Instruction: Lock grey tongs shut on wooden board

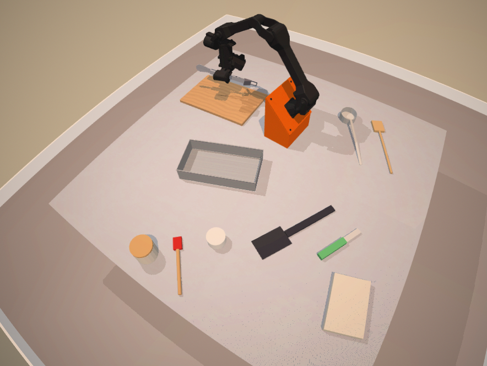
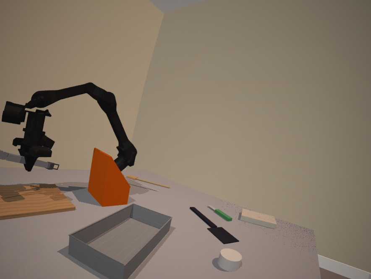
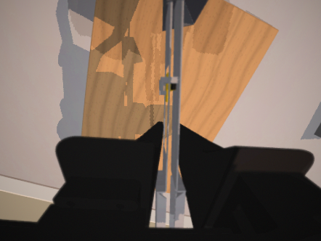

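Observation:
My gripper (image 1: pixel 226 81) (image 2: pixel 29 169) (image 3: pixel 168 127) is shut on the grey tongs (image 1: pixel 244 82) (image 2: pixel 42 163) (image 3: pixel 176 54) and holds them in the air above the wooden board (image 1: pixel 212 110) (image 2: pixel 45 207) (image 3: pixel 214 94). The tongs' two arms lie close together, almost parallel, with a narrow gap in the wrist view. They are near level; the hinge end with its square loop points toward the orange block and sits a little lower than the scalloped tips. The lock inside the hinge shows as a small yellow piece. The roasting tin (image 1: pixel 216 183) (image 2: pixel 95 252) holds nothing.
An orange wedge block (image 1: pixel 277 122) (image 2: pixel 109 180) stands beside the board, at the arm's base. Farther off are a black spatula (image 1: pixel 271 242) (image 2: pixel 223 234), a white cylinder (image 1: pixel 215 236) (image 2: pixel 230 258), a lidded jar (image 1: pixel 141 246) and a cream block (image 1: pixel 346 305) (image 2: pixel 258 218).

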Action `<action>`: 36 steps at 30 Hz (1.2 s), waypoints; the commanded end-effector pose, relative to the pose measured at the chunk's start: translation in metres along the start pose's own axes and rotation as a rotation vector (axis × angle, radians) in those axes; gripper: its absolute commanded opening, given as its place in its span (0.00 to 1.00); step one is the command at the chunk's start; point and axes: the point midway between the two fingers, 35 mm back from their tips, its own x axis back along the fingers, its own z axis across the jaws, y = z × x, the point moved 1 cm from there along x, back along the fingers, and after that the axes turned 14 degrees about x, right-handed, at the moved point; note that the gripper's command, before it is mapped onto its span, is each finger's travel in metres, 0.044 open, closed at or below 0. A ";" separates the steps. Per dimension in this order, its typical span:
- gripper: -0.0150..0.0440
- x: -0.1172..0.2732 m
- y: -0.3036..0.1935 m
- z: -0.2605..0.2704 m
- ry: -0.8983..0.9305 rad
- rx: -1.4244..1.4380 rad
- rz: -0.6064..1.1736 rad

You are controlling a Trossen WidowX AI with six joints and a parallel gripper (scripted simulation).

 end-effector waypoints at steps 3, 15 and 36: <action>0.00 -0.010 0.001 0.000 0.004 -0.002 -0.004; 0.00 -0.029 0.001 0.000 0.004 -0.002 -0.003; 0.00 -0.063 0.004 -0.002 0.005 -0.002 -0.001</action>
